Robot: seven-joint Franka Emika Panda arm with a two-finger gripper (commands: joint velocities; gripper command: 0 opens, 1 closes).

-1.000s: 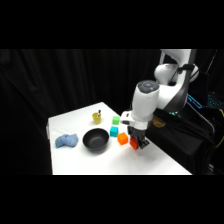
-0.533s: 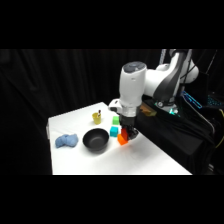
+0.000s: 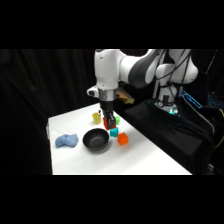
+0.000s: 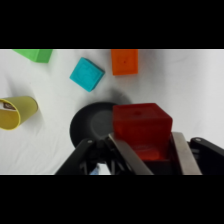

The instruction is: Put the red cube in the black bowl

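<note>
In the wrist view the red cube [image 4: 142, 125] sits between the fingers of my gripper [image 4: 150, 152], which is shut on it. The cube hangs in the air, partly over the right rim of the black bowl [image 4: 92, 125]. In the side view the gripper [image 3: 107, 123] points straight down with the red cube [image 3: 106, 123] at its tip. It is just above and behind the black bowl [image 3: 96, 140], which rests on the white table [image 3: 150, 160].
An orange cube [image 3: 122, 139], a teal cube [image 3: 114, 132] and a green cube [image 3: 118, 120] lie right of the bowl. A yellow cup [image 3: 97, 118] lies behind it, a blue cloth [image 3: 66, 141] to its left. The wrist view shows the orange cube [image 4: 124, 61], teal cube [image 4: 87, 74], green cube [image 4: 35, 54] and yellow cup [image 4: 15, 111].
The arm has lifted and swung left with the red cube, from beside the orange cube toward the black bowl. The other objects have stayed put.
</note>
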